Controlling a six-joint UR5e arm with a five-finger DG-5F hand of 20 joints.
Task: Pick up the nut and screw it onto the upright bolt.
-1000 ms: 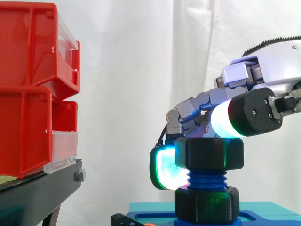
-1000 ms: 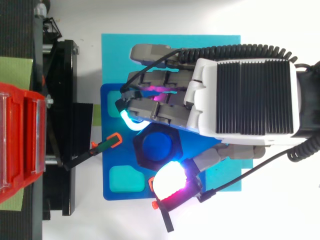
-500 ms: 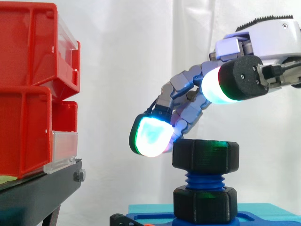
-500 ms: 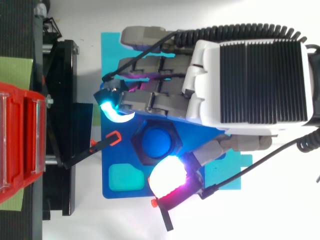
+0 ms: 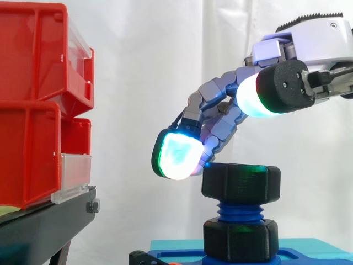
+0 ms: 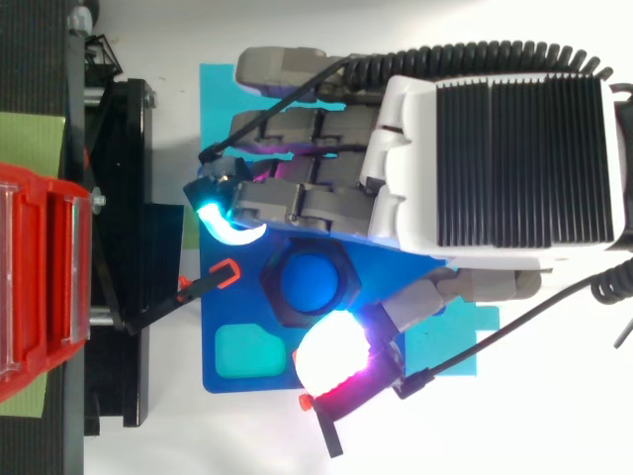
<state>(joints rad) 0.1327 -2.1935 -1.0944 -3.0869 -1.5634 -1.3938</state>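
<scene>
The black hex nut [image 5: 241,181] sits level on the top threads of the upright blue bolt [image 5: 240,211], above a second black nut [image 5: 240,240] at the bolt's foot. From above, the bolt's blue end [image 6: 309,282] shows through the nut's ring [image 6: 269,289]. My hand [image 5: 314,49] hovers just above the nut and is open, with its fingers spread and holding nothing. One glowing fingertip [image 5: 175,156] hangs by the nut's upper left corner, apart from it. The thumb pad [image 5: 251,96] is well above the nut.
The bolt stands on a blue base plate [image 6: 210,302] that lies on a cyan mat [image 6: 218,99]. Stacked red bins [image 5: 33,110] on a black stand [image 5: 44,226] are to the left. An orange-tipped black clamp [image 6: 213,282] reaches from the stand toward the plate.
A second ago a fingertip was at the nut's left side and the thumb pad was above the nut. They have spread, and the hand has lifted up and off it. The nut stays on the bolt.
</scene>
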